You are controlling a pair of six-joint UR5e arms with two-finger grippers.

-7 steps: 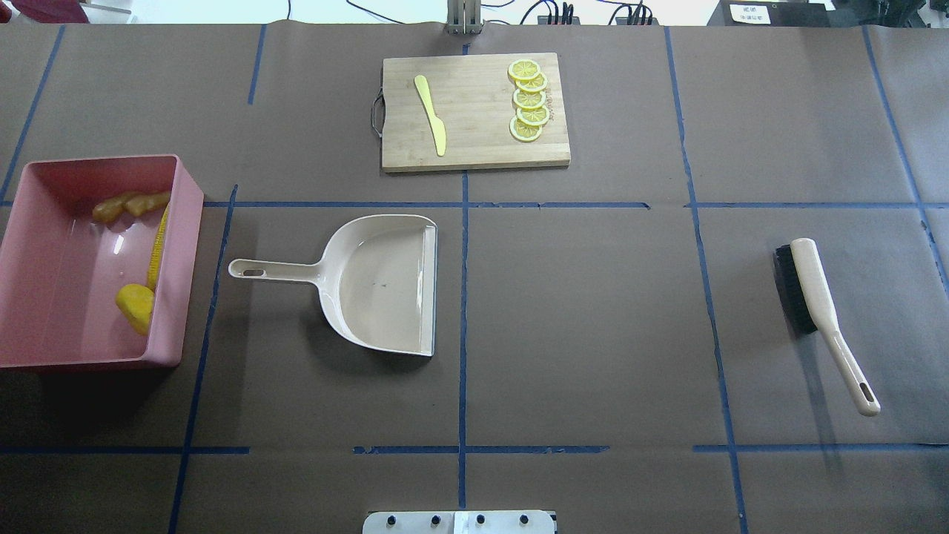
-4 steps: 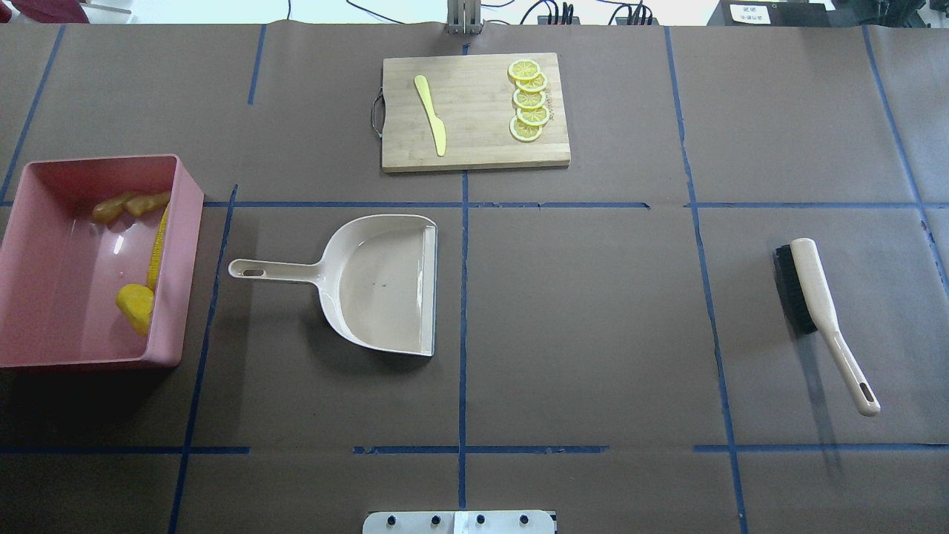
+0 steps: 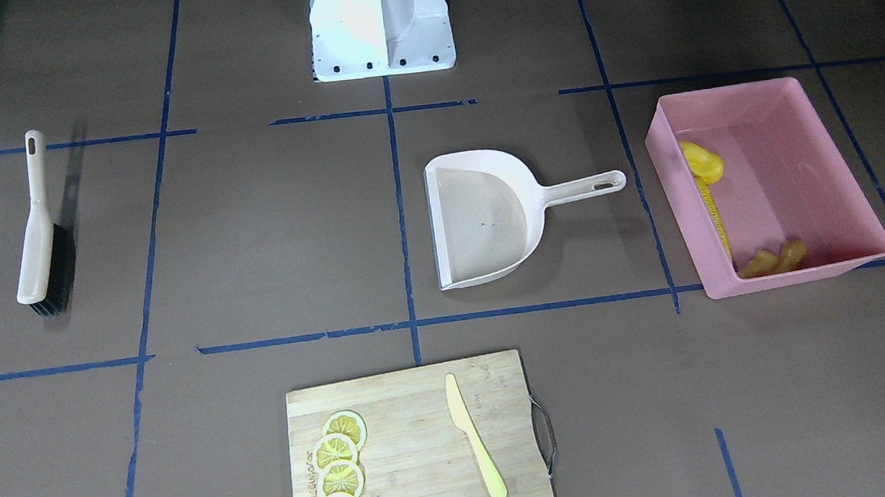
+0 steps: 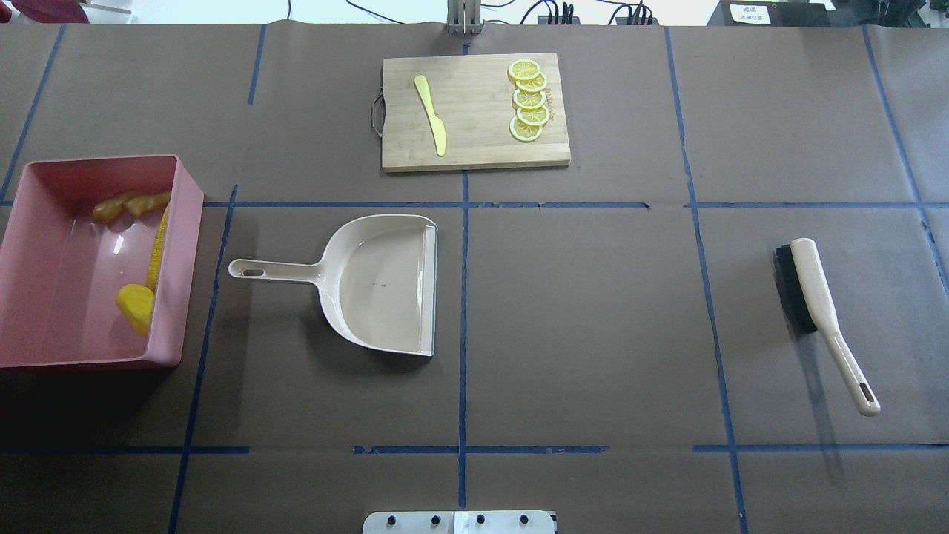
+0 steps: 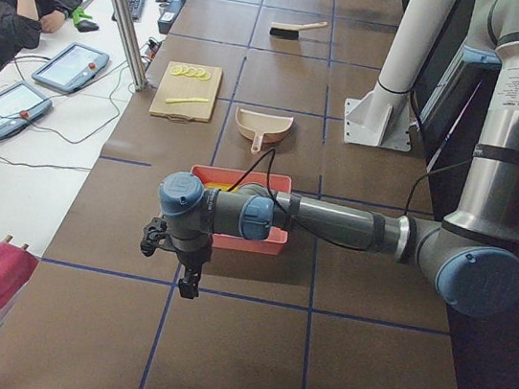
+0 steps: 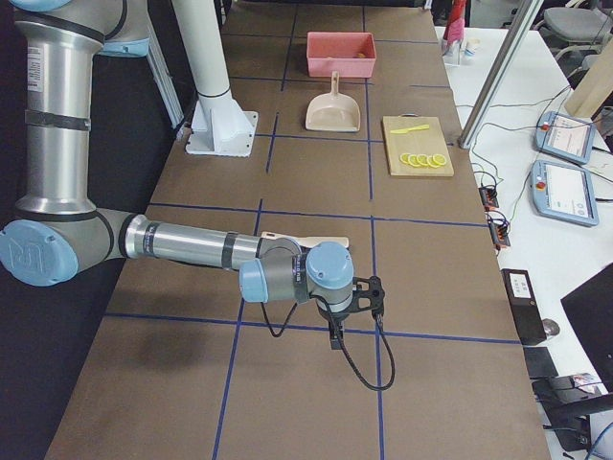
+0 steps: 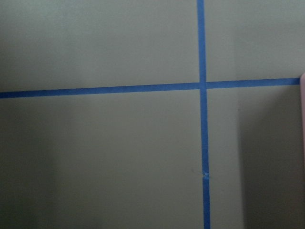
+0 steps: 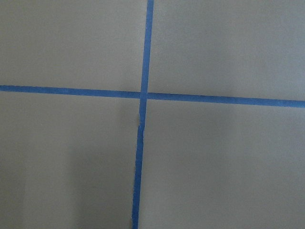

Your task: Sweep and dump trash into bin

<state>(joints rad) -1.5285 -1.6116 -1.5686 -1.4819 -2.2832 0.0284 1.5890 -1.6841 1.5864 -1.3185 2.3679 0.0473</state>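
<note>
The pink bin [image 4: 190, 274] stands at the table's left edge and also shows in the front view [image 3: 727, 89]. Inside it lie the corn cob [image 4: 157, 248], the yellow potato-like lump [image 4: 136, 306] and the tan ginger root [image 4: 130, 205]. The left gripper [image 5: 189, 279] shows only in the exterior left view, hanging off the table's end near the bin [image 5: 234, 240]; it is open. The right gripper [image 6: 332, 335] shows only in the exterior right view, low over bare table; it is open too. Both wrist views show only brown paper and blue tape, but for the bin's edge in the left one.
A beige dustpan [image 4: 378, 285] lies empty mid-table, handle toward the bin. A beige brush [image 4: 815, 297] lies at the right. A wooden cutting board [image 4: 474, 141] with a yellow knife [image 4: 431, 115] and lemon slices [image 4: 528, 100] sits at the far side.
</note>
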